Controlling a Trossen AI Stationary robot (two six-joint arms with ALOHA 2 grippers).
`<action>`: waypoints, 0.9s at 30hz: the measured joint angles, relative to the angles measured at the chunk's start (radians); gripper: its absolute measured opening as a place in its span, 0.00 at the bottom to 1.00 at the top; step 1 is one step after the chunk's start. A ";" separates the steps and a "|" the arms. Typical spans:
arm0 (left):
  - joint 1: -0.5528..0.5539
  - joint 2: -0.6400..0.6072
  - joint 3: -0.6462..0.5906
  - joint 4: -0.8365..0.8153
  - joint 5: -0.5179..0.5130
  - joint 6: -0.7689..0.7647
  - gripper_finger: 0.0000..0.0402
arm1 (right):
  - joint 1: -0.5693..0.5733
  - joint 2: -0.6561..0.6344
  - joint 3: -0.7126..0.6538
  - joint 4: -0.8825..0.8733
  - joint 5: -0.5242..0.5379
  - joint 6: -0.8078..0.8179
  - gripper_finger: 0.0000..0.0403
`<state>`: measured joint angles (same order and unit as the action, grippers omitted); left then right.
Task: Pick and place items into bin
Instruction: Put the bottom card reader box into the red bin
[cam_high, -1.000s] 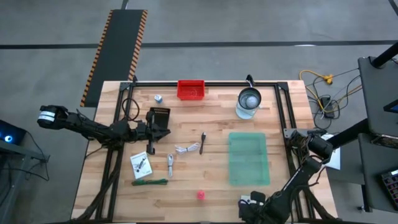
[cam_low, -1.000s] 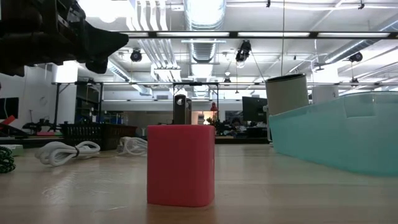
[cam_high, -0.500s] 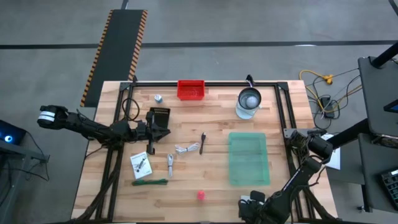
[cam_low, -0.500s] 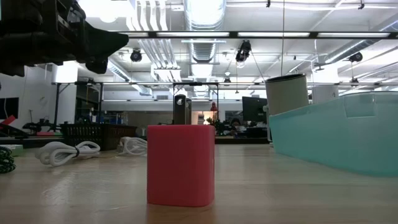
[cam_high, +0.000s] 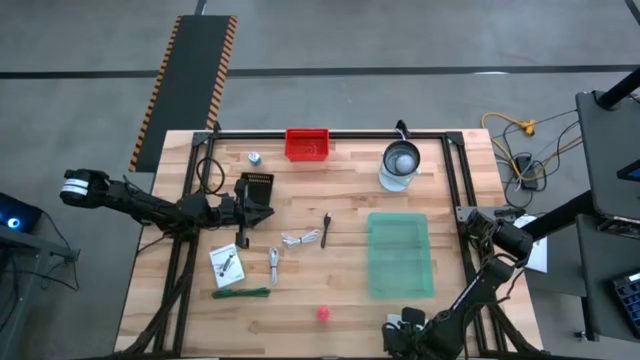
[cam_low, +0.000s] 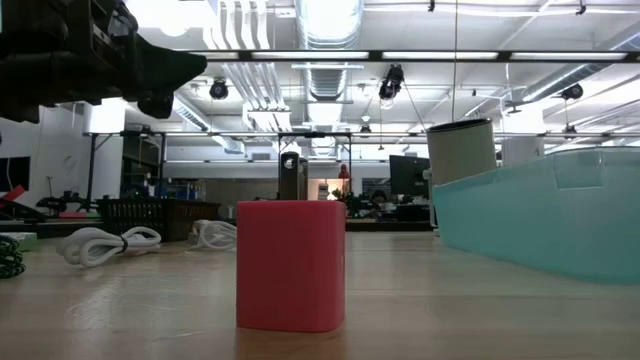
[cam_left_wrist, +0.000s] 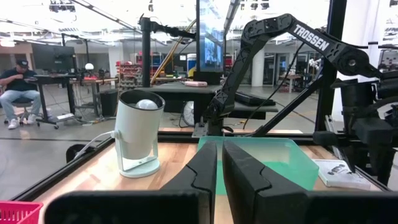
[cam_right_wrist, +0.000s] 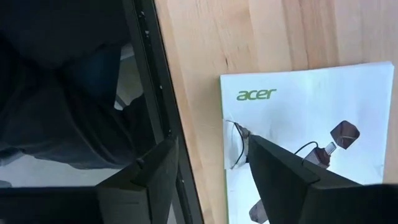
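Observation:
The loose items lie on the wooden table: a white printed card, a green tie, a bundled white cable, a white coiled cable, a thin black stick, a silver cap and a small pink object, which looks block-shaped in the low view. The teal bin stands right of centre. My left gripper is shut and empty, held above the table left of the coiled cable and pointing toward the bin. My right gripper is open and empty at the table's near edge.
A red basket and a pale jar-like container stand at the far edge. A white Acer leaflet lies under my right gripper beside the black table frame. A person sits in the room beyond.

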<state>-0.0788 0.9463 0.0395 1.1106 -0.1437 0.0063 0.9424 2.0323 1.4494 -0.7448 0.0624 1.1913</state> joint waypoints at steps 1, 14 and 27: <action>0.000 0.000 0.000 0.000 0.000 0.000 0.03 | 0.000 0.000 0.000 0.000 0.000 0.002 0.44; 0.000 0.000 0.000 -0.001 0.000 0.000 0.03 | 0.000 0.019 0.000 0.003 0.000 -0.003 0.33; 0.000 0.000 0.000 -0.001 0.000 0.000 0.03 | 0.000 0.055 0.003 0.003 -0.007 -0.017 0.26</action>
<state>-0.0790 0.9463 0.0395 1.1099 -0.1436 0.0063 0.9424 2.0876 1.4521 -0.7414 0.0555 1.1744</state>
